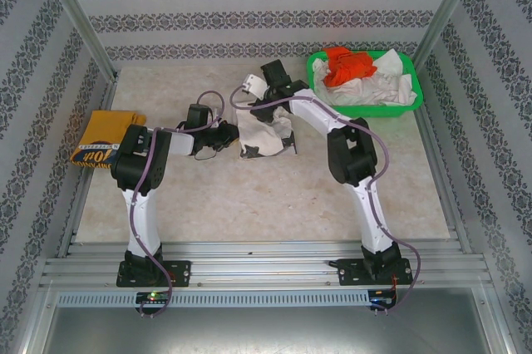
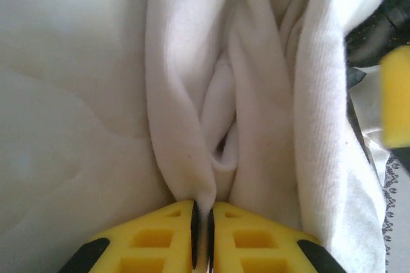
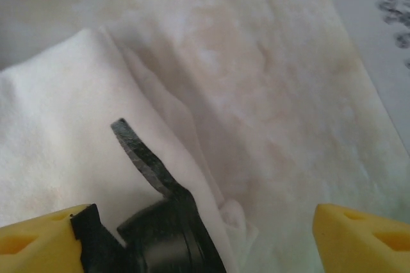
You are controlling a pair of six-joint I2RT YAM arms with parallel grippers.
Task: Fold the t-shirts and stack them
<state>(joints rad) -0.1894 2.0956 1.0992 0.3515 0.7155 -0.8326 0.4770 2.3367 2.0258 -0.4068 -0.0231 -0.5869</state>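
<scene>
Looking from above: finding one mustard-yellow t-shirt [image 1: 104,140] lying folded flat at the left edge of the desk [image 1: 274,196], with dark lettering on a band along its near side. Finding one cream-white t-shirt [image 1: 264,131] lying crumpled mid-desk between the two arms, black print showing in patches. Finding one green plastic basket [image 1: 374,110] at the far right, holding orange-red cloth [image 1: 341,67] bunched beside white cloth [image 1: 386,88].

Looking through the left wrist camera: catching the fine knit of the cream-white cloth gathering in soft folds, and the yellow left fingers [image 2: 186,222] clenching one ridge of it.

Looking through the right wrist camera: catching the yellow right fingers [image 3: 359,238] spreading wide, released, hovering over smooth cloth and mottled beige desk, with a dark shape [image 3: 160,234] between them, too unclear to name.
</scene>
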